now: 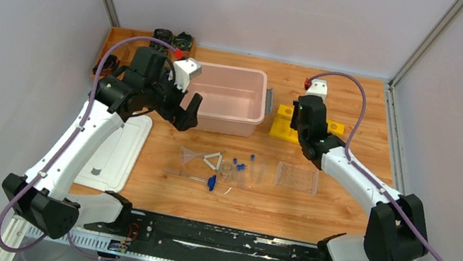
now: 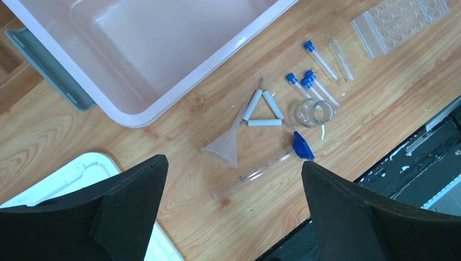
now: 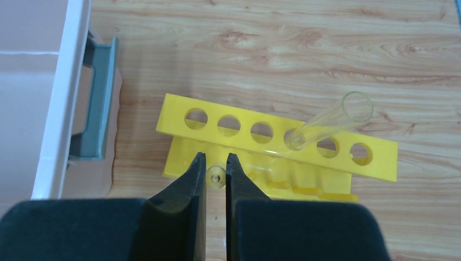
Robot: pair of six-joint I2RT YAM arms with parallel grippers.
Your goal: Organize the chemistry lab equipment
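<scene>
Centrally at the desk's (image 1: 343, 215) far edge sits the pink tub (image 1: 229, 126), the yellow tube rack (image 3: 245, 130) just right of it, where the right fingers (image 3: 190, 185) pinch a small clear tube (image 3: 216, 177). Left fingers (image 2: 130, 201) hang spread; clear funnel (image 2: 225, 145), white triangle (image 2: 265, 123) and blue-capped tubes (image 2: 321, 57) lie mid-desk, nearer the near edge.

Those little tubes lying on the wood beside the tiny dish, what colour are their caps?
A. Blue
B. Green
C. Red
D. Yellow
A: in the left wrist view, the tubes lying by the dish each end in a blue cap.
</scene>
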